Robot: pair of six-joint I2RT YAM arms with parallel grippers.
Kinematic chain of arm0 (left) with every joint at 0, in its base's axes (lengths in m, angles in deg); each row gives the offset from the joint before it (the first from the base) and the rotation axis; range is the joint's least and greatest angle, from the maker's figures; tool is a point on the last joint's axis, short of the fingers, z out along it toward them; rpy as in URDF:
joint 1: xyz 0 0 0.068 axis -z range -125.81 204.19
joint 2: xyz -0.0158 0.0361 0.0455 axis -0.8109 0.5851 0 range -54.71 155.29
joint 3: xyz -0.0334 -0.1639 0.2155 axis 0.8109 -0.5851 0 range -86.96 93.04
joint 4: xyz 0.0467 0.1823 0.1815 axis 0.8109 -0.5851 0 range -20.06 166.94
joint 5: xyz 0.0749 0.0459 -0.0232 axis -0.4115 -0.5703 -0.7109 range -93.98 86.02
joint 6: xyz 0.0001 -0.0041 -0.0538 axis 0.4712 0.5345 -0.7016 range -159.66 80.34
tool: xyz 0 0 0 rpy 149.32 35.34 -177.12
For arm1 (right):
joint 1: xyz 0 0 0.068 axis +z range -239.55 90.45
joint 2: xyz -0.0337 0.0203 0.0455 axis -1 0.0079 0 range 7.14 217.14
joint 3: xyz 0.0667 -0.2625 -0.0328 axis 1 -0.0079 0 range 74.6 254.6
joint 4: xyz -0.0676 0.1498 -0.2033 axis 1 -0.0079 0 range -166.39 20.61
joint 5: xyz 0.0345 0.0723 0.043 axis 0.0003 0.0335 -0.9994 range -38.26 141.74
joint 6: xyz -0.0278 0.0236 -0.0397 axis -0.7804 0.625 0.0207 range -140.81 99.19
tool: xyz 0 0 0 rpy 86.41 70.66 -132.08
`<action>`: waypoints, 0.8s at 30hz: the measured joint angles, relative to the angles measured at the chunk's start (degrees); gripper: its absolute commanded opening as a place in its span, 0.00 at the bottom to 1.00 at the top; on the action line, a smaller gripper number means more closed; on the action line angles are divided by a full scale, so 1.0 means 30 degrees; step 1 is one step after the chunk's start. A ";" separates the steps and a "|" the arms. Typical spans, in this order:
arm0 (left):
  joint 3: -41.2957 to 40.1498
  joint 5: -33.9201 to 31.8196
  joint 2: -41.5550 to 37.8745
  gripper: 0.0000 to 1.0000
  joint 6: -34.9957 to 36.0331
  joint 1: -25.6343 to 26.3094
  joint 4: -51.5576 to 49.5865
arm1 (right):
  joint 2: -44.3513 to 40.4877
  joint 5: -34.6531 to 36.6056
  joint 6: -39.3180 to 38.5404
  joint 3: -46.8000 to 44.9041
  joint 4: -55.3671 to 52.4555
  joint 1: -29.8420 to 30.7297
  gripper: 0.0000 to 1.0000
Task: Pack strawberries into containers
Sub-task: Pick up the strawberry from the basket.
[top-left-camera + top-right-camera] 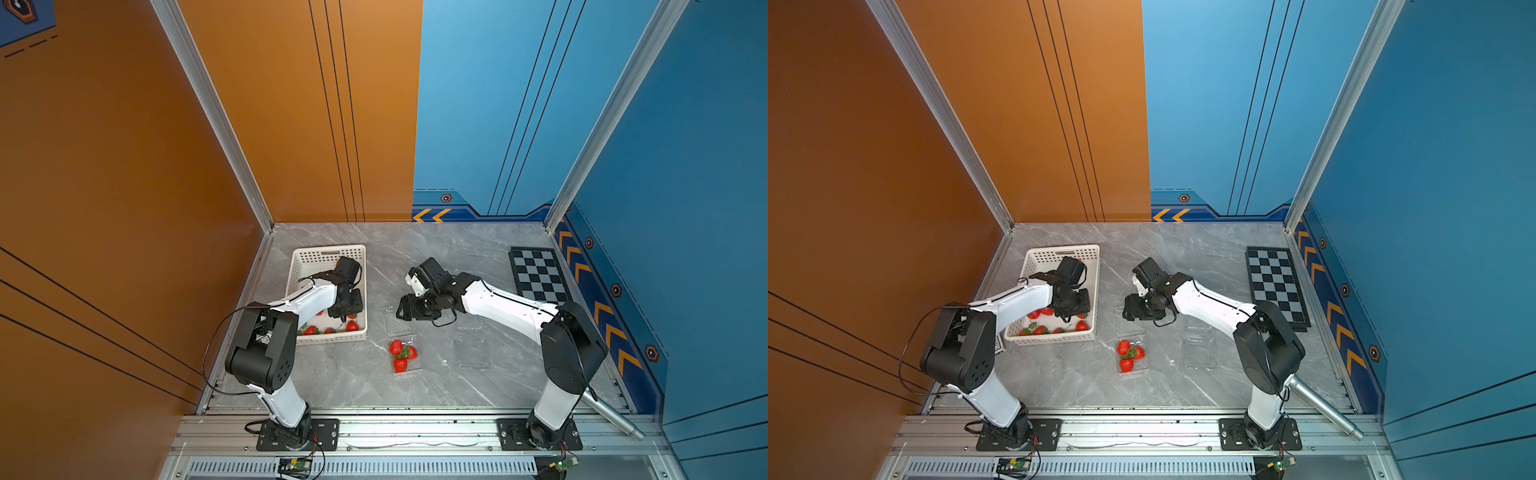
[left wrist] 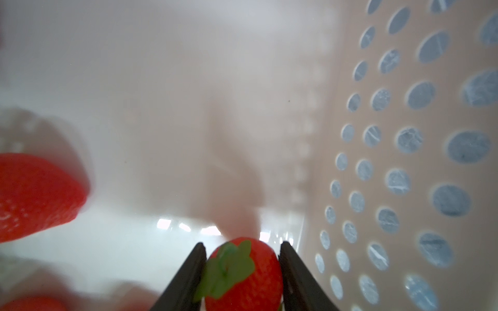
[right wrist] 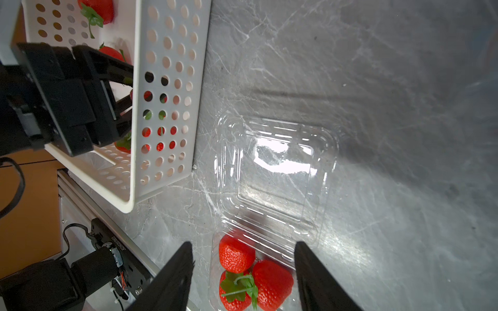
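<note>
While three strawberries [image 1: 396,347] sit in the open clear container [image 3: 277,172] nearest the arm bases, its lid folded back on the grey marbled table [image 1: 457,249], a second clear container [image 1: 471,351] lies empty near it, toward the right arm's side. Over the open lid hangs the right gripper [image 3: 244,243], its fingers spread wide with nothing between them. Farther back on the left side, the left gripper [image 2: 243,244] reaches down inside the white perforated basket [image 1: 328,251], its fingers pinching one strawberry [image 2: 250,277] by the sides, close to the basket's wall. More loose strawberries [image 1: 352,326] lie along the basket's near end. A checkerboard [image 1: 538,274] rests at the table's far right edge.
</note>
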 measured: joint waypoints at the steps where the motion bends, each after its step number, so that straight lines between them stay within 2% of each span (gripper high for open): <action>1: 0.0000 0.0015 0.0044 0.47 0.0044 0.0007 -0.0022 | -0.0036 0.0000 -0.0007 0.0000 -0.0007 -0.0007 0.62; 12: 0.0000 0.0058 0.0415 0.46 0.0124 0.0095 -0.0022 | -0.0066 -0.0007 -0.0204 0.0000 0.0000 -0.0066 0.62; 18: 0.0007 0.0051 0.0430 0.37 0.0146 0.0109 -0.0022 | -0.0066 -0.0007 -0.0204 -0.0022 0.0000 -0.0102 0.62; 24: 0.0007 -0.0160 0.0204 0.35 0.0131 0.0146 0.0015 | -0.0066 -0.0007 -0.0204 -0.0277 0.0000 -0.0102 0.62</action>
